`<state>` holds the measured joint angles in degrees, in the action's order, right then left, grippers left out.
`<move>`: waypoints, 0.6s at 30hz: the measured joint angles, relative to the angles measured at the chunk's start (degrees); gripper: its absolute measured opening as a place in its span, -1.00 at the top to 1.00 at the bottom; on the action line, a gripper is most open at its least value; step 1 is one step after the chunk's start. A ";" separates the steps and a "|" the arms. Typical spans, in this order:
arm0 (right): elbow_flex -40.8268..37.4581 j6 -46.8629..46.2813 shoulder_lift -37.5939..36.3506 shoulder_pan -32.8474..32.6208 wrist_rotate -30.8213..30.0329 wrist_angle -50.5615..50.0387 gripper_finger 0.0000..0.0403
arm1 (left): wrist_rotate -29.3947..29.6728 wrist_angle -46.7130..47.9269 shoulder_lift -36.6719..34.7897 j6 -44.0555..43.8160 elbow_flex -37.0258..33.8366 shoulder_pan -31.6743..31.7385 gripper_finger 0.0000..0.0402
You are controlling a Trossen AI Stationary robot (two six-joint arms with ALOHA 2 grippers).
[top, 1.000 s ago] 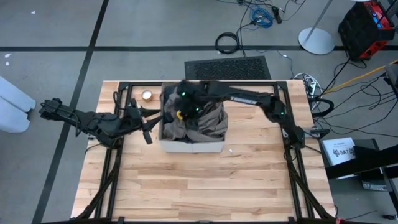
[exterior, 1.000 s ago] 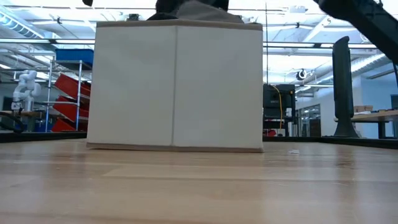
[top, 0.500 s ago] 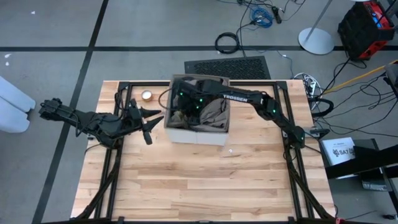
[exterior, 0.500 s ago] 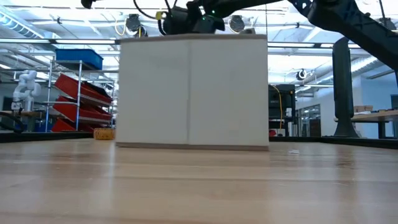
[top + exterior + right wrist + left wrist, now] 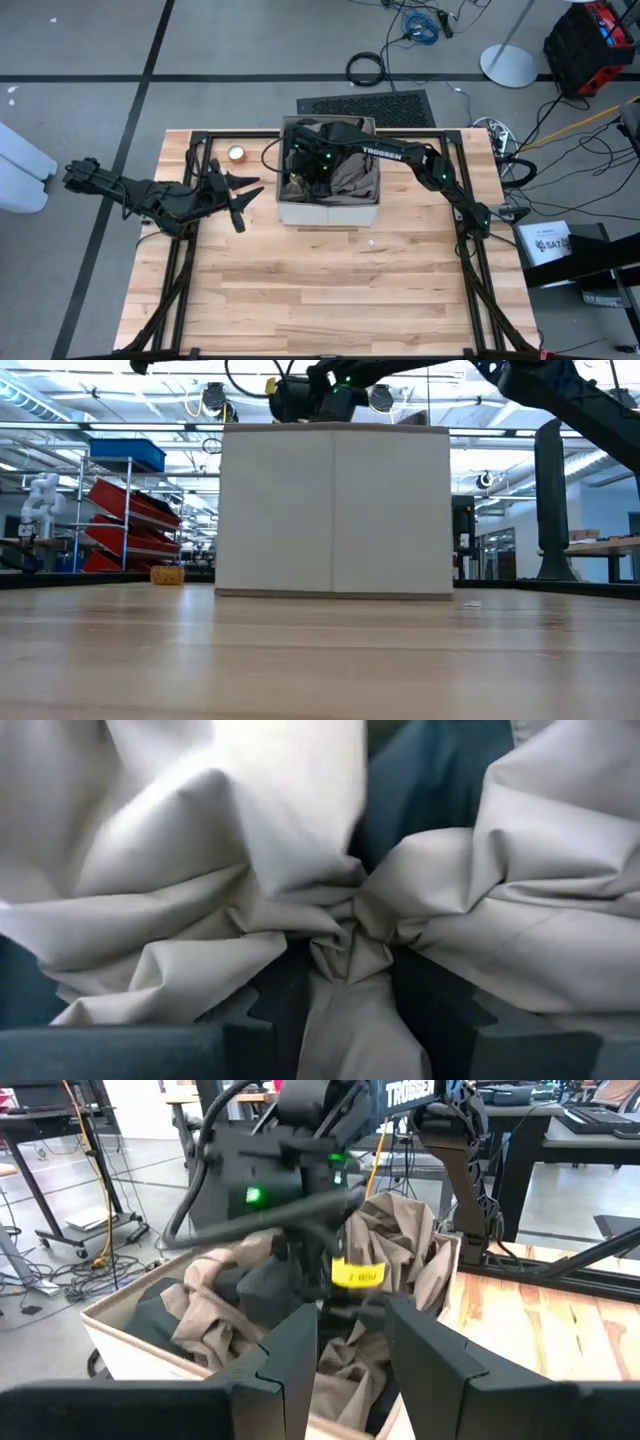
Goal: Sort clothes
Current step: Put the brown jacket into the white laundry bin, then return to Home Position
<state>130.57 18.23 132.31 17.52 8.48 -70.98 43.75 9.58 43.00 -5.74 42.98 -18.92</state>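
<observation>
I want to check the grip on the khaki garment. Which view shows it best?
The right wrist view: the right pincer has bunched khaki garment between its part-open fingers. The left wrist view shows it heaped in the box; the high view only glimpses it; the low view hides it.

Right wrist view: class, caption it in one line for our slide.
Right gripper part open on a bunched fold of khaki-tan garment, with dark teal-grey fabric behind.
</observation>
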 joint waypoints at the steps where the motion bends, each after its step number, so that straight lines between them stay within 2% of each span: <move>1: -0.08 -0.68 -0.97 0.00 0.01 -0.66 0.34 | 0.00 -0.03 0.00 0.02 0.00 0.00 0.34; 7: -0.22 -3.94 -8.54 -0.07 2.75 -3.85 0.34 | 0.00 -0.34 0.00 0.04 0.00 0.00 0.34; 14: -0.12 -6.11 -16.18 -0.37 5.93 -1.00 0.34 | 0.02 -1.51 0.00 0.07 0.00 0.00 0.34; 18: -0.01 -7.16 -20.23 -0.33 12.31 3.88 0.34 | 0.01 -1.51 0.00 0.07 0.00 0.00 0.34</move>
<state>130.56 11.07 112.07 17.19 20.79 -67.10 43.75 8.08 43.00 -5.67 42.98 -18.92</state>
